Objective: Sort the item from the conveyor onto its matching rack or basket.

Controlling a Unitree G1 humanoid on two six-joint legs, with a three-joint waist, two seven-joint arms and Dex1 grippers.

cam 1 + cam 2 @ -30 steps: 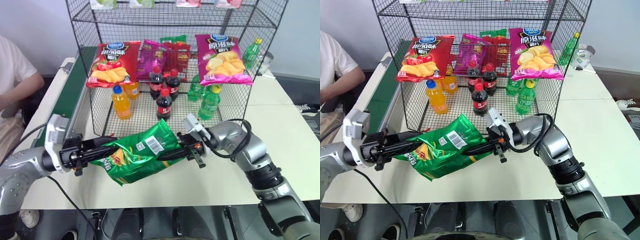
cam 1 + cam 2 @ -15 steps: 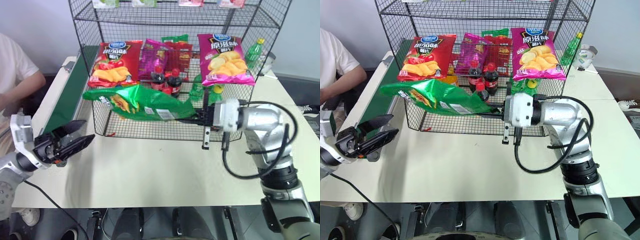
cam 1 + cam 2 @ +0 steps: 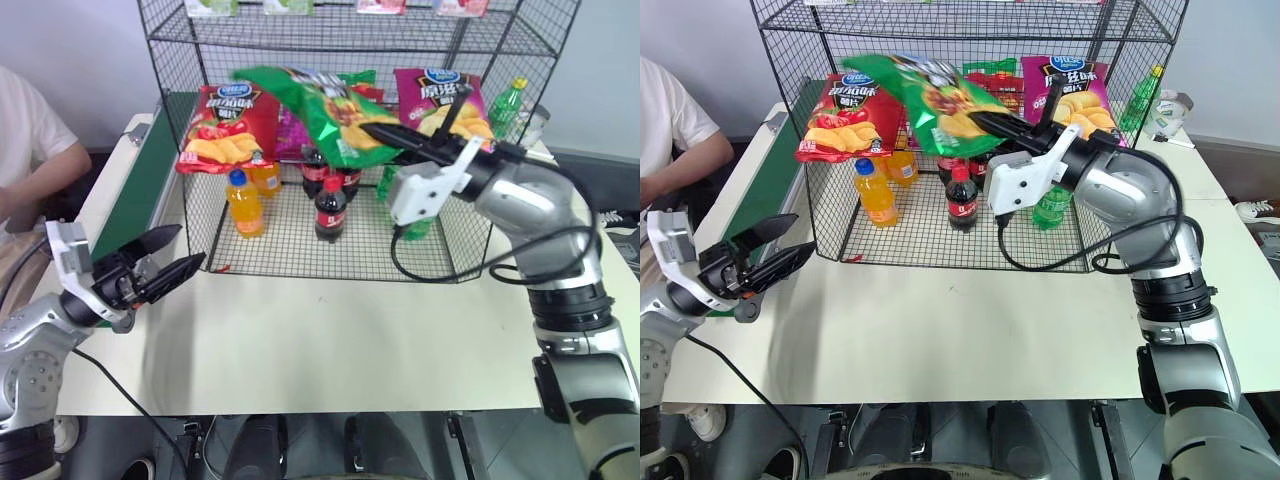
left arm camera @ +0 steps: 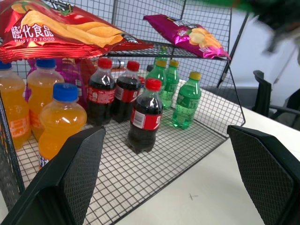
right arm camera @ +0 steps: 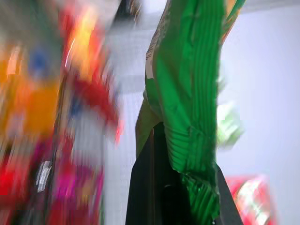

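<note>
Over on the far left a person [image 3: 25, 160] sits by the conveyor [image 3: 140, 190], whose dark green belt runs back along the edge of the desk [image 3: 330, 330]. Low over the desk's left corner hangs the left gripper [image 3: 170, 255], its two black fingers [image 4: 77, 164] spread wide and released, pointing toward the rack [image 3: 300, 240] with nothing between them.

The rack stands at the back of the desk (a tall black wire cage). On its bottom tier are orange drink bottles [image 3: 243, 203], dark cola bottles [image 3: 329, 208] and green bottles [image 3: 420, 205]. Above them a red chip bag [image 3: 225, 125] lies on the left of the middle tier and a magenta chip bag [image 3: 445, 100] on the right.

Between those two, the green chip bag [image 3: 320, 110] is up in the air at the front of the middle tier, tilted, its top end toward the red bag. The right gripper [image 3: 385, 135] has its fingers clenched on the bag's lower edge, the arm reaching in from the right.
</note>
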